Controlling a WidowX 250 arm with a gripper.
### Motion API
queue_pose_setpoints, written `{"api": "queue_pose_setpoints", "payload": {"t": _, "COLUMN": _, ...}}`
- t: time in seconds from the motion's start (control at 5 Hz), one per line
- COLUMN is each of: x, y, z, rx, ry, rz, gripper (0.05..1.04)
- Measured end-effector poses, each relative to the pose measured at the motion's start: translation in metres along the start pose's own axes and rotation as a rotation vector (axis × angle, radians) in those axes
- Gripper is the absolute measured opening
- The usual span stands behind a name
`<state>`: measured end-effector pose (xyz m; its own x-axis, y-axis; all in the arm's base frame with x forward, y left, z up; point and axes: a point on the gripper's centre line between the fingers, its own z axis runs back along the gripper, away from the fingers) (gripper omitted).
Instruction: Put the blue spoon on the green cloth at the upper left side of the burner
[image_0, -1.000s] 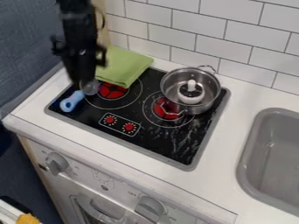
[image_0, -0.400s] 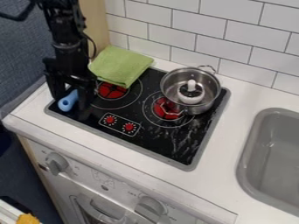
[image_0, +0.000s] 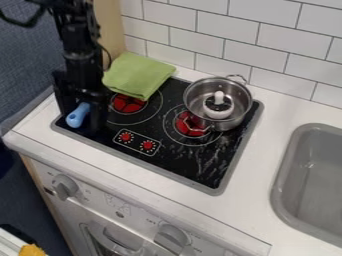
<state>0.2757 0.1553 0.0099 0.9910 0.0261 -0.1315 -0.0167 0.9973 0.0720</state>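
My gripper (image_0: 83, 117) hangs low over the left part of the black stovetop (image_0: 175, 165), its two fingers apart on either side of the blue spoon (image_0: 77, 115). The spoon's handle shows between them, resting on the stovetop's left corner; the rest of the spoon is hidden behind the gripper. Just right of the gripper and behind it, the folded green cloth (image_0: 138, 74) lies over the stovetop's upper left edge, beside the left red burner (image_0: 127, 103).
A metal pot (image_0: 234, 114) with a white and black item inside stands on the right burner. The grey sink (image_0: 287, 200) is at the right. A tiled wall (image_0: 260, 30) rises behind the counter, and a wooden panel stands behind the arm.
From a second ago, the gripper has come down and to the left around the spoon. Its fingers have shifted only slightly since the middle frame. The cloth and pot have stayed in place.
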Motion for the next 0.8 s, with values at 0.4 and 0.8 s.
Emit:
{"api": "queue_pose_setpoints", "payload": {"t": 0.4, "x": 0.009, "y": 0.003, "z": -0.001, "rx": -0.002, "ry": -0.014, "rz": 0.013, "gripper": 0.669}}
{"api": "queue_pose_setpoints", "payload": {"t": 0.8, "x": -0.001, "y": -0.005, "z": 0.023, "rx": 0.031, "ry": -0.041, "rz": 0.036, "gripper": 0.351}}
